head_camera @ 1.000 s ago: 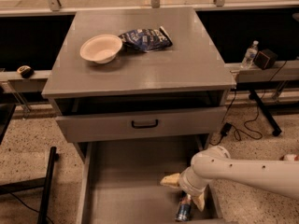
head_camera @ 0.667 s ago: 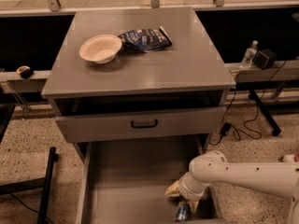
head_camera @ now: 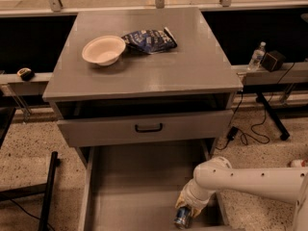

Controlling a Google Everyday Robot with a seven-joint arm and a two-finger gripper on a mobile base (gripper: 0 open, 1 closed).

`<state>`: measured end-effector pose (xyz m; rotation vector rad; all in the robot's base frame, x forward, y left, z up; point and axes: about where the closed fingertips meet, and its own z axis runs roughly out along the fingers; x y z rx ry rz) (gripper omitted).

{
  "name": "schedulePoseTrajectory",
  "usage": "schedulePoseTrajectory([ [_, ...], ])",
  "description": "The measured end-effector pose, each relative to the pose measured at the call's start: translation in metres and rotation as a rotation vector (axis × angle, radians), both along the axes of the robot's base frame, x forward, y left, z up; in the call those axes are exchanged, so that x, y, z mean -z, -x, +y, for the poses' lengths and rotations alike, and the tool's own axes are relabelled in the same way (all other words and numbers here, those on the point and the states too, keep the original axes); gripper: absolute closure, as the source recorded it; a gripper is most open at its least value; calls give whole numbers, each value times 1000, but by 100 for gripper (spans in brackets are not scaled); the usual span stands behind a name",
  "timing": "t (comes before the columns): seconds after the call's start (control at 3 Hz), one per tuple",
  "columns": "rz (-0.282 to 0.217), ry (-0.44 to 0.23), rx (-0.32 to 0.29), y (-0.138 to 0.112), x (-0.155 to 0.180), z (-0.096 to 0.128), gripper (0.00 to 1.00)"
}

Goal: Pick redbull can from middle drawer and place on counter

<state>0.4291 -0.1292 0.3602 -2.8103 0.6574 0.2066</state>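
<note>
The middle drawer [head_camera: 139,177] is pulled out wide below the cabinet, with a plain grey bottom. The redbull can [head_camera: 183,219], blue and silver, lies on its side in the drawer's front right corner. My gripper [head_camera: 186,207] hangs from the white arm that comes in from the right. It sits directly on top of the can and hides the can's upper part. The counter [head_camera: 192,61] is the broad grey cabinet top above.
A white bowl [head_camera: 103,49] and a dark blue snack bag [head_camera: 149,40] lie on the counter's back left. The upper drawer front with a black handle [head_camera: 148,127] is slightly open. A water bottle [head_camera: 256,57] and cables sit to the right.
My gripper has moved down and toward the front of the drawer, from beside the can to right on top of it. The can stays in its corner.
</note>
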Motion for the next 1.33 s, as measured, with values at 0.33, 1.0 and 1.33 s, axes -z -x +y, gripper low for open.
schedulePoseTrajectory([
  [0.33, -56, -60, 4, -3, -22, 2, 96],
  [1.0, -241, -329, -17, -6, -161, 30, 100],
  [1.33, -347, -418, -33, 1, -223, 7, 100],
])
